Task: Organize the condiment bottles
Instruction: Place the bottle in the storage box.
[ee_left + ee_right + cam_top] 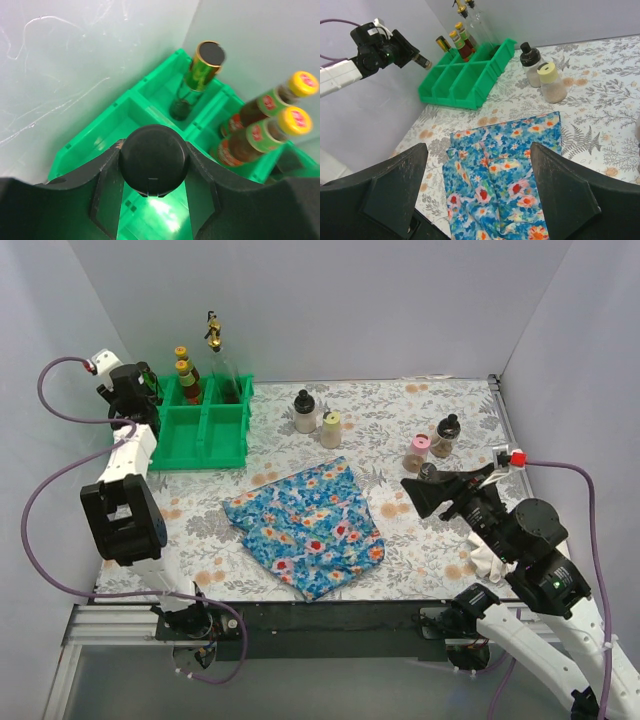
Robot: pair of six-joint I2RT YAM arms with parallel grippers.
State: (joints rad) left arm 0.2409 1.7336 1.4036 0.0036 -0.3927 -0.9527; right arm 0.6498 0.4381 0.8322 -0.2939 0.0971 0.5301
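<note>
Black-capped bottle [154, 167] in left end effector [154, 150]

Green tray [212, 435] sits right under & just ahead of L gripper [154, 167]. It's split into compartments, w/ far edge near the grey wall [350, 300]. Blue floral cloth [505, 165] lies rumpled just ahead of & below R gripper [477, 150], flat on the table [610, 95], well apart from tray. Table cover is pale w/ grey leaves & orange flowers. White crumpled thing [488, 562] sits behind R gripper, near table's front-right edge; can't tell what it is.
</note>
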